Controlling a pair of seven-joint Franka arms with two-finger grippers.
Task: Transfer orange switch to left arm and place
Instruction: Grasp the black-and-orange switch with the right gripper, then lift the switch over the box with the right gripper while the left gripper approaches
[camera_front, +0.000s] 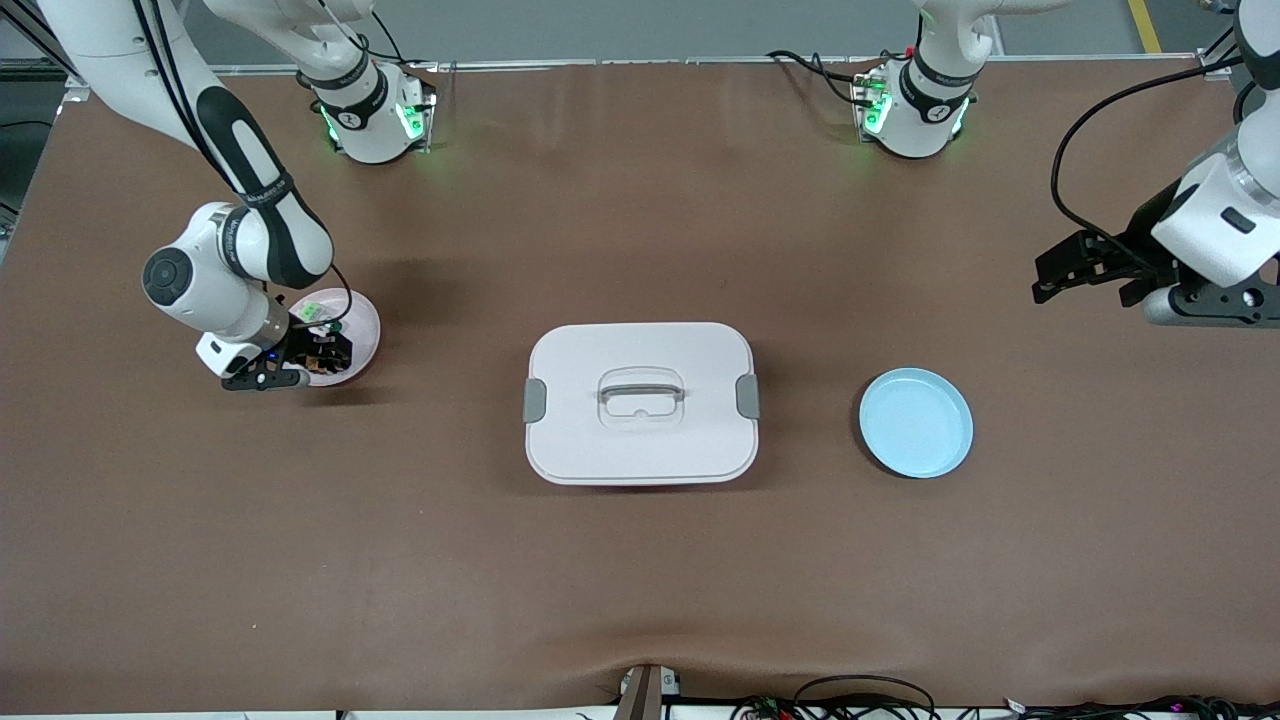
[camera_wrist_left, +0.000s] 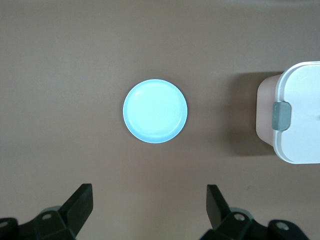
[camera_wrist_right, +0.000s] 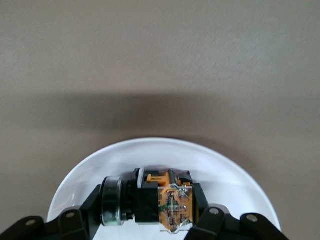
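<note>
The orange switch (camera_wrist_right: 160, 202), black with an orange clip and an orange-tan clear block, lies on its side on the pink plate (camera_front: 362, 322) at the right arm's end of the table. My right gripper (camera_front: 322, 357) is down at the plate, its fingers (camera_wrist_right: 102, 197) closed on both ends of the switch. In the front view the switch (camera_front: 326, 352) is mostly hidden by the gripper. The white box (camera_front: 640, 402) stands at the middle of the table. My left gripper (camera_front: 1052, 276) is open and empty, held high over the table at the left arm's end, and it waits.
A small green and clear switch (camera_front: 314, 312) lies on the pink plate, farther from the front camera than the gripper. A light blue plate (camera_front: 916, 422) sits between the box and the left arm's end; the left wrist view shows it (camera_wrist_left: 155, 111) and one end of the box (camera_wrist_left: 295, 120).
</note>
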